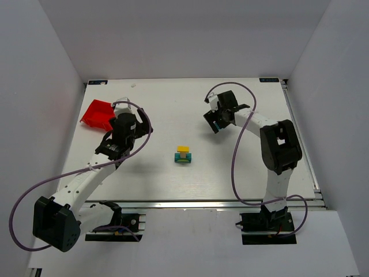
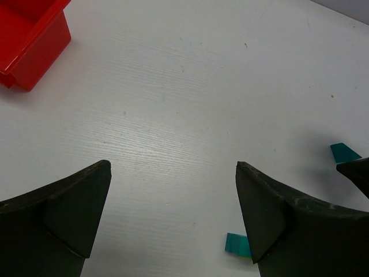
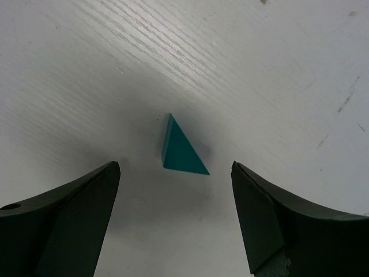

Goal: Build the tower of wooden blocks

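1. Two arms reach over the white table (image 1: 230, 173); the wood block tower (image 1: 183, 154) stands near its middle, well apart from both claws
2. From above, the tower shows a teal base, a tan piece over it and a yellow block on top
3. Spread wide, the left gripper (image 2: 172, 165) has nothing between its fingers and only bare table beneath; in the top view the tower lies toward 4 o'clock from it
4. One red bin (image 1: 97, 114) sits at the table's 10 o'clock, just beside the left arm's wrist
5. Up at 1 o'clock from the tower, the right gripper (image 3: 175, 170) also has its fingers wide apart and grips nothing
6. Between those fingers a teal triangular block (image 3: 181, 151) lies on the table, touching neither of them
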{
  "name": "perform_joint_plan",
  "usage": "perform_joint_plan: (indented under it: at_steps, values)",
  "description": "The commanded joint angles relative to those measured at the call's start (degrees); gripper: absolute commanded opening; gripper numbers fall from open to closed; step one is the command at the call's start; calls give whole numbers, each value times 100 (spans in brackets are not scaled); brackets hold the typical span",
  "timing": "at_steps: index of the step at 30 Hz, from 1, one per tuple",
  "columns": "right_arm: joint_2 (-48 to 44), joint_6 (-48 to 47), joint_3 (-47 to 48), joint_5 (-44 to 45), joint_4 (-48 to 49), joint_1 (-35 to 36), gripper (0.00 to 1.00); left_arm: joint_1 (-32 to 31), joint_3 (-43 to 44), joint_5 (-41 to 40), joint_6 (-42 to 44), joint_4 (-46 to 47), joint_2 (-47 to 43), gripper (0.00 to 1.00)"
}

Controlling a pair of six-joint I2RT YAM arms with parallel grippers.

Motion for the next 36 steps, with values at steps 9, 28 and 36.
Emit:
perform_joint_plan:
  at_steps: [9, 28, 36]
  values:
    - [541, -545, 480, -951, -61, -388, 53, -3, 17, 173, 166, 126, 23, 98]
    - [-1971, 677, -855, -3982, 1099, -82, 17, -91, 641, 3652, -378, 775, 278, 98]
    - [-2816, 967, -1400, -4203, 2092, 499, 19, -161, 475, 4814, -1485, 2068, 621, 98]
